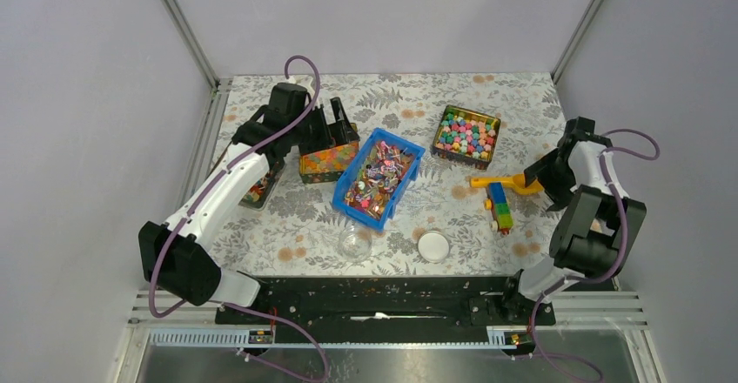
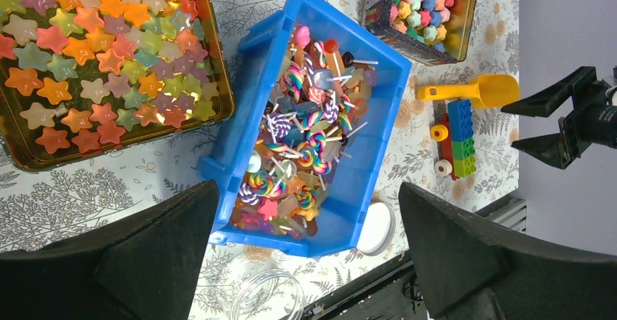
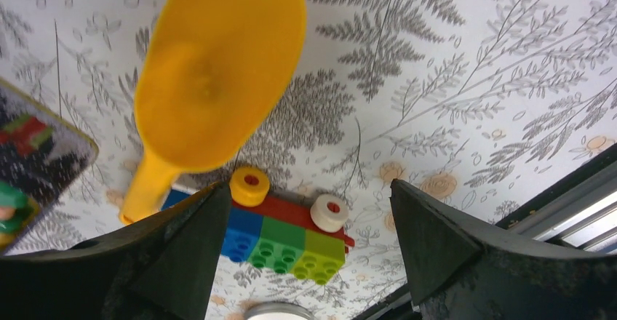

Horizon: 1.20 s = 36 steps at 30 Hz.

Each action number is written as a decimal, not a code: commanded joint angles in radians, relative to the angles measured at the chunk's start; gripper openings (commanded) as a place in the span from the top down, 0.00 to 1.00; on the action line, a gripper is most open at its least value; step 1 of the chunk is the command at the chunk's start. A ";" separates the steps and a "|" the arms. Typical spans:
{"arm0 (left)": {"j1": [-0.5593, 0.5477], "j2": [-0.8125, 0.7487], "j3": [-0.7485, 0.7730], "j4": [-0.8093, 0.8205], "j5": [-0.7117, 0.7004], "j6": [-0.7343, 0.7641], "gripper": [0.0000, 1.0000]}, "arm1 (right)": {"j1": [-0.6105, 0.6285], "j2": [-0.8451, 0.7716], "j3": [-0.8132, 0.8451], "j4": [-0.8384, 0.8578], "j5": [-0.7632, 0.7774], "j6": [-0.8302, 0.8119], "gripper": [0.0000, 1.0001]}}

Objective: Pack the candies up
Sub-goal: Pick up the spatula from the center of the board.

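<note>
Top external view gives us the left tool released, its jaws spread wide above the tin of star jellies, which sits at nine o'clock of the blue bin. We find the candies heaped in that bin near the middle of the counter, with a clear jar at its six o'clock. At three o'clock of the yellow scoop, the right tool hangs released too, jaws apart and holding nothing.

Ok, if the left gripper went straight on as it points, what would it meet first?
Most likely the candies in the blue bin, centred ahead of the left gripper; how far below is unclear.
</note>
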 commanded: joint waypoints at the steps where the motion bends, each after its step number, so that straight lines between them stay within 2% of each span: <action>1: -0.002 -0.026 0.024 0.038 0.016 0.005 0.01 | -0.047 0.067 0.089 -0.020 0.049 -0.005 0.13; 11: -0.002 -0.017 0.047 0.016 -0.017 0.030 0.01 | -0.067 0.229 0.181 -0.005 -0.026 -0.020 0.23; 17: 0.000 -0.008 0.074 -0.008 -0.031 0.052 0.01 | -0.066 0.257 0.160 0.051 -0.137 -0.033 0.37; 21: 0.000 -0.007 0.082 -0.022 -0.041 0.062 0.01 | -0.066 0.258 0.152 0.061 -0.150 -0.032 0.45; 26: 0.000 -0.009 0.093 -0.032 -0.054 0.071 0.01 | -0.066 0.247 0.153 0.076 -0.169 -0.087 0.72; 28: 0.000 -0.009 0.102 -0.038 -0.061 0.081 0.01 | -0.066 0.242 0.155 0.082 -0.184 -0.118 0.96; 29: 0.000 -0.009 0.108 -0.042 -0.066 0.086 0.01 | -0.066 0.239 0.156 0.082 -0.188 -0.131 1.00; 36: 0.005 -0.004 0.138 -0.067 -0.087 0.115 0.01 | -0.065 0.197 0.213 0.022 -0.168 -0.209 1.00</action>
